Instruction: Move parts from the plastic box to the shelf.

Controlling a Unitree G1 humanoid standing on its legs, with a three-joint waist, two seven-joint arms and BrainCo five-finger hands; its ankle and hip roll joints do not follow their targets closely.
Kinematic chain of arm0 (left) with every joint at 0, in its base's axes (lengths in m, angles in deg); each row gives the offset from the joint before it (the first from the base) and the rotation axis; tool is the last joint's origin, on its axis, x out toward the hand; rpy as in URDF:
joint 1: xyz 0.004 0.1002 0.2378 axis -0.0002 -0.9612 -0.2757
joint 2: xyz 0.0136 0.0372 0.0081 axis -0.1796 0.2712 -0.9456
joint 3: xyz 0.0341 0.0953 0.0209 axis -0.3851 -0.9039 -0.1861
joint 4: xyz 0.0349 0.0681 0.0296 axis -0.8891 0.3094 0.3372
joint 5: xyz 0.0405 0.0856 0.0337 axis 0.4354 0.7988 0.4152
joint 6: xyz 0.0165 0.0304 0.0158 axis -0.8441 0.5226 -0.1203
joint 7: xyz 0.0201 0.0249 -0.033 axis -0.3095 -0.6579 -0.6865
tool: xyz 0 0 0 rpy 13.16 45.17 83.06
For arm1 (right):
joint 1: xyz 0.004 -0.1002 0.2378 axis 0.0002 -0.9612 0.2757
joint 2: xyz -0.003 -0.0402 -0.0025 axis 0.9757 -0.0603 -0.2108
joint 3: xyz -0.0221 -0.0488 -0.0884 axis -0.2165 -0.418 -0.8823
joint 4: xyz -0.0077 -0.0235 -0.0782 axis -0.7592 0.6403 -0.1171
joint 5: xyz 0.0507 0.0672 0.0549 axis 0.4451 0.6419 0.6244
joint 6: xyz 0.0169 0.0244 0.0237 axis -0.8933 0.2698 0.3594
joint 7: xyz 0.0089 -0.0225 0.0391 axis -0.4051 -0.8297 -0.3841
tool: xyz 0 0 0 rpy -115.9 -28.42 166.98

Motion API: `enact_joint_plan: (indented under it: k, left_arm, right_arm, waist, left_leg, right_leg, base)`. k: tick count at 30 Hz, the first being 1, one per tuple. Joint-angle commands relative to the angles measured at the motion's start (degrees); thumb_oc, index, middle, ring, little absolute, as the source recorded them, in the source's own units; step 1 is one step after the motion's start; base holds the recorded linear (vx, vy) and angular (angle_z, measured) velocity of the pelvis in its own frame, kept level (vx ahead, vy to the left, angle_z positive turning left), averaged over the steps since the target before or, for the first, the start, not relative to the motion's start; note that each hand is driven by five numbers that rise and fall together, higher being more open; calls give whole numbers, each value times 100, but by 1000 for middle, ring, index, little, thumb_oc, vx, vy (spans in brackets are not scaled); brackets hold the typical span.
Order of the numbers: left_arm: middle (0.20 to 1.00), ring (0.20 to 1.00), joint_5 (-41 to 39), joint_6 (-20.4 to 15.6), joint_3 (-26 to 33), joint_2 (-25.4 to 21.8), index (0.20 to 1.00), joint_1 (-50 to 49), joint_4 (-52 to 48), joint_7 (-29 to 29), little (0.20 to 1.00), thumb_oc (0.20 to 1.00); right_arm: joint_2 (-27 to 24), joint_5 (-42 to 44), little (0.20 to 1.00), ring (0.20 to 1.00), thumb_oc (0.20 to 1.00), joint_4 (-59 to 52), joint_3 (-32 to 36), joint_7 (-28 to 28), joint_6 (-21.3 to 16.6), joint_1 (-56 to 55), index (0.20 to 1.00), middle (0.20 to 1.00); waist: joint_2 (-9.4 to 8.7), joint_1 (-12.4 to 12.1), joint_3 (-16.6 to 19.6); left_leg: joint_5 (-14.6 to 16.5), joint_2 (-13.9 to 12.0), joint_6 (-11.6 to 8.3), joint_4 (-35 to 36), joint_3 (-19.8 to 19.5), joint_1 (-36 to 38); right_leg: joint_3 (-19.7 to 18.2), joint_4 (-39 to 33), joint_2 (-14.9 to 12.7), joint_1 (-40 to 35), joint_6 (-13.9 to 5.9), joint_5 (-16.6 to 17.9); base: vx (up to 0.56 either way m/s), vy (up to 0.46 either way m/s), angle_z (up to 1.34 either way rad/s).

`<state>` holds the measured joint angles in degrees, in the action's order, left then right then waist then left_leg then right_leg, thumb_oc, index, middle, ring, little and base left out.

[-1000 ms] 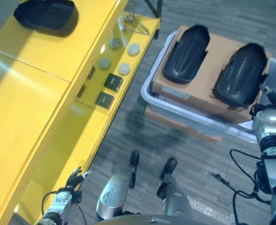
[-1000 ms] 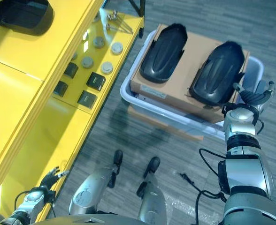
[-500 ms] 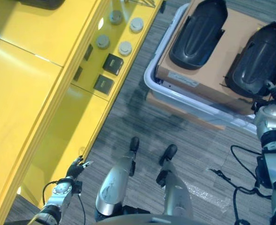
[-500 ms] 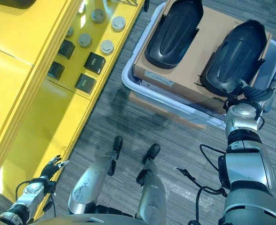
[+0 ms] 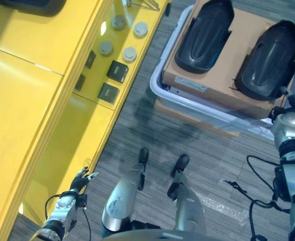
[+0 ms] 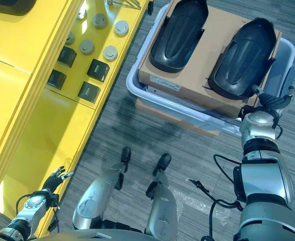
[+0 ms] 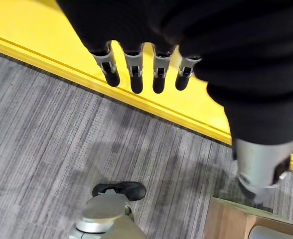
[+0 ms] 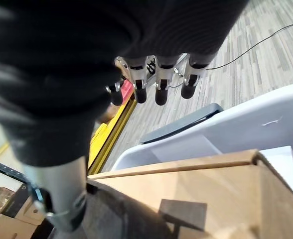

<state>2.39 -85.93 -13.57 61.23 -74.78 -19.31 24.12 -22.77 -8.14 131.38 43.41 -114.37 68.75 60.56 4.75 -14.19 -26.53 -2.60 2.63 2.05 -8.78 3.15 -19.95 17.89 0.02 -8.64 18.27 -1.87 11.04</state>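
Two black moulded parts, one on the left (image 5: 205,35) and one on the right (image 5: 270,55), lie side by side on a brown cardboard box (image 5: 228,75) in the pale plastic box (image 6: 132,85) on the floor. A third black part (image 5: 29,4) rests on top of the yellow shelf (image 5: 27,100) at the far left. My right hand (image 6: 269,103) hovers at the box's near right corner beside the right part, fingers (image 8: 159,79) relaxed and open, holding nothing. My left hand (image 5: 82,178) hangs low by the shelf's near edge, fingers (image 7: 136,74) straight, empty.
On the shelf's lower level sit several round discs (image 5: 130,52) and small black squares (image 5: 117,71). A flat brown board (image 5: 162,108) pokes out under the box. Grey carpet floor lies between shelf and box.
The camera has tipped, so the whole scene has slid upward in the picture. Both hands stay almost where they were, open and empty.
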Motion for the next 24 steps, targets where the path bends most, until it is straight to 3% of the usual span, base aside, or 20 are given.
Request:
enact_joint_plan:
  k: [1, 11, 24]
  left_arm:
    - [1000, 1000, -161, -101, -193, -228, 1000, -264, -49, 35, 1000, 1000]
    - [1000, 1000, -205, -75, -251, -270, 1000, -191, -90, -18, 1000, 1000]
    - [1000, 1000, -287, -117, -214, -272, 1000, -225, -84, 45, 1000, 1000]
  right_arm:
    - [-596, 215, 1000, 1000, 1000, 139, -351, 62, -294, -99, 1000, 1000]
    - [-558, 227, 1000, 1000, 1000, 32, -463, 130, -475, 51, 1000, 1000]
    - [-393, 303, 1000, 1000, 1000, -537, -594, 92, -287, 258, 1000, 1000]
  waist:
    - [175, -71, 296]
    - [190, -70, 167]
    - [190, -67, 153]
  left_leg:
    - [171, -121, -333, 19, -706, -331]
    - [152, -97, -316, -52, -702, -464]
    - [120, -90, -324, -26, -682, -473]
  right_leg:
    - [28, 717, -242, 17, -574, -996]
    - [0, 779, -245, 151, -591, -967]
    - [-47, 800, -249, 192, -599, -961]
  base:
    - [0, 0, 0]
    - [0, 0, 0]
    - [2, 5, 0]
